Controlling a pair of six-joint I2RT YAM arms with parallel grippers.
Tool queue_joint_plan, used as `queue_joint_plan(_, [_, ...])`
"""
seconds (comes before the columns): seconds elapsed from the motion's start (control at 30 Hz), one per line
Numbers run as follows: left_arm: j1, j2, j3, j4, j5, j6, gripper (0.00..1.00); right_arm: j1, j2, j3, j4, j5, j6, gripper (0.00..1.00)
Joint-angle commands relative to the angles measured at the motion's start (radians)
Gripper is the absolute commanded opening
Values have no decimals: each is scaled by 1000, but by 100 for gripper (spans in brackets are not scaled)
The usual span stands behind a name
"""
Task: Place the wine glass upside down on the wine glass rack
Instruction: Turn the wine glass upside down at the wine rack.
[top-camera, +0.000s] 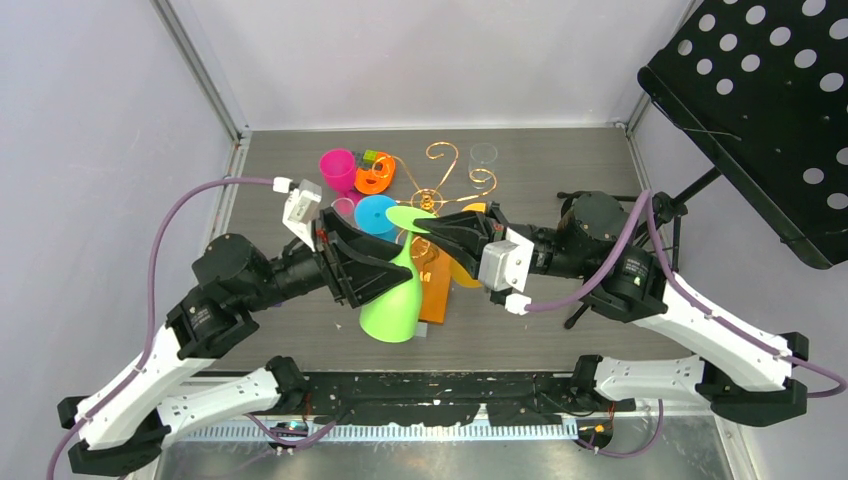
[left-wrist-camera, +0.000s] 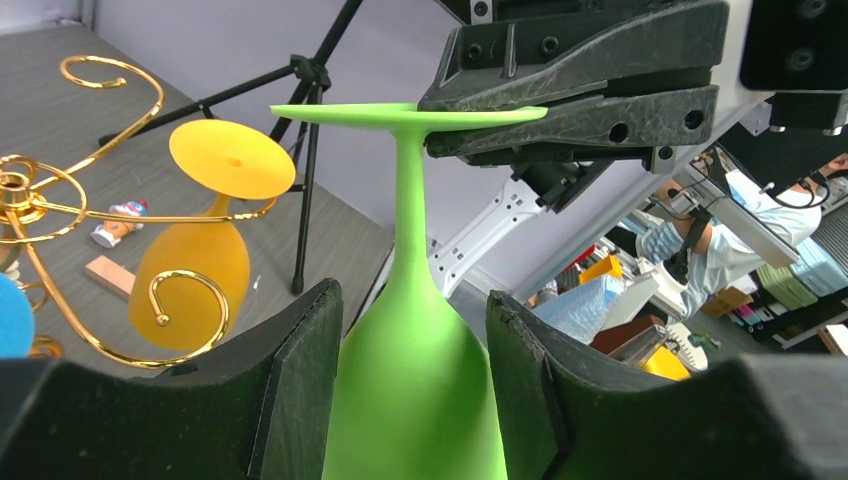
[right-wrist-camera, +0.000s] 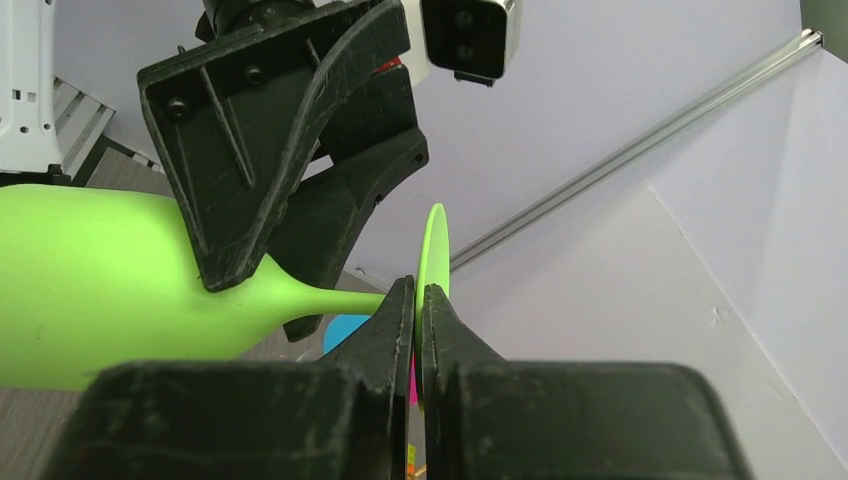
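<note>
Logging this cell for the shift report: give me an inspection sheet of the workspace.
Surface: grey wood-grain table, no damage seen.
Job's things: green wine glass held tilted off the table beside the wine glass rack; not hung yet.
Clutter: pink glass, blue glass, yellow glass and clear glass around the rack.
Grippers: right gripper shut on the green glass's foot; left gripper fingers flank its bowl, contact unclear.
Cables: purple cables loop off both arms, apart from the glasses.
Surroundings: black perforated stand at right; pale walls.
</note>
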Motion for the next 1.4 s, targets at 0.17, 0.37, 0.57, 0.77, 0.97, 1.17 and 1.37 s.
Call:
queue_joint_plan(0.17, [-24,26,-7,55,39,2,48,33,14,55,44,19,-19,5])
queue_joint_plan(0.37, [-26,31,-10,63,43,0,27,44,15,44,39,24,-22,6])
queue_joint_plan(0.57, [-29,33,-25,97,73,3,0,49,6,31,50,40,-19,5])
queue_joint_plan(0.77, [-33,20,-51,114,61,6,0,50,-14,-1,97,86,11,21])
queue_joint_plan(0.97, [-33,-37,-13,-22,-64,113,0,51,-48,-47,162,193,84,57])
queue_joint_plan(1.17, [-32,-146,-1,-129,-217,225,0,45,-56,-75,224,505,229,68])
queue_joint_plan(1.37, [-32,-253,-48,-244,-375,296,0,-136,110,206,-155,627,639,73])
